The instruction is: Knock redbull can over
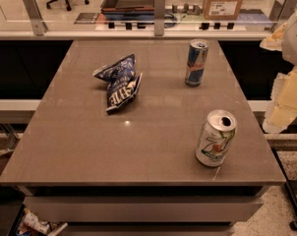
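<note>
The redbull can (196, 62) is a slim blue-and-silver can with a red mark. It stands upright on the far right part of the brown table (89, 151). My gripper (280, 104) shows as pale white-and-yellow parts at the right edge of the camera view, beyond the table's right side. It is to the right of the redbull can, a little nearer to me, and apart from it.
A wider white-and-green 7UP can (215, 138) stands upright near the table's front right. A crumpled blue chip bag (120, 81) lies left of centre. Behind the table runs a rail with glass panels (160, 13); a cardboard box (223, 0) stands beyond it.
</note>
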`<state>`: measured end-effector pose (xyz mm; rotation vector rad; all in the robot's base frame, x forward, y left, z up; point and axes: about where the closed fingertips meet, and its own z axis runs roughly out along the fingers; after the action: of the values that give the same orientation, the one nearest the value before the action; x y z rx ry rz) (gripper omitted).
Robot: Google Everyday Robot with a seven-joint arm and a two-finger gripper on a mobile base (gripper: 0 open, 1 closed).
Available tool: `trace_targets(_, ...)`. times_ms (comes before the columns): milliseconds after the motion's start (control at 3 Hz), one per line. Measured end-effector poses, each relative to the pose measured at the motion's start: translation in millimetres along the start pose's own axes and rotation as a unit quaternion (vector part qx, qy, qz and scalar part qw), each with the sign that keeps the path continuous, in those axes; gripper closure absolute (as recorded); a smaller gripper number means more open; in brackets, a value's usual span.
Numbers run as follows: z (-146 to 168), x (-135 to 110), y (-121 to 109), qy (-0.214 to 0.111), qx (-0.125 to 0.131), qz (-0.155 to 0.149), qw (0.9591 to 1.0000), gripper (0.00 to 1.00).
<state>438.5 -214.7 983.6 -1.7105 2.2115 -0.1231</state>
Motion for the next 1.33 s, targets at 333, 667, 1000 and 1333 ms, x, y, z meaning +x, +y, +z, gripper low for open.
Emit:
trace_targets(333,-1.9,-1.0,-2.8,-0.006,0.008,0.002,0.9999,0.0)
trace_targets(667,-1.5,-0.1,-14.7,-0.027,0.028,0.017,0.9991,0.0)
trace_targets(1000,7.9,6.2,-29.2,-0.075,0.054,0.05,0.9944,0.0)
trace_targets(1333,19.5,9.9,-42.8,-0.135,0.092,0.077,0.9835,0.0)
